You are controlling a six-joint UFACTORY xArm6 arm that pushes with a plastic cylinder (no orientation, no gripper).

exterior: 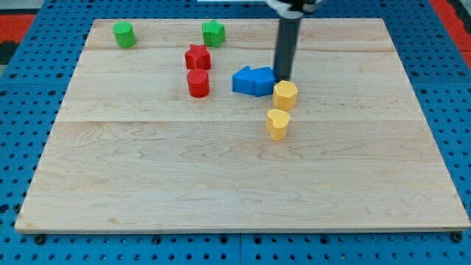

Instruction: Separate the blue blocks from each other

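Note:
Two blue blocks lie pressed together near the board's upper middle: the left blue block (243, 80) and the right blue block (263, 79); their shapes are hard to tell apart. My tip (282, 79) stands at the right edge of the right blue block, touching or nearly touching it. The dark rod rises from there to the view's top. A yellow hexagonal block (285, 95) sits just below my tip.
A yellow heart-shaped block (277, 124) sits below the hexagon. A red star (197, 57) and a red cylinder (198, 83) lie left of the blue blocks. A green cylinder (124, 34) and a green star (213, 32) sit near the wooden board's (221, 184) top edge.

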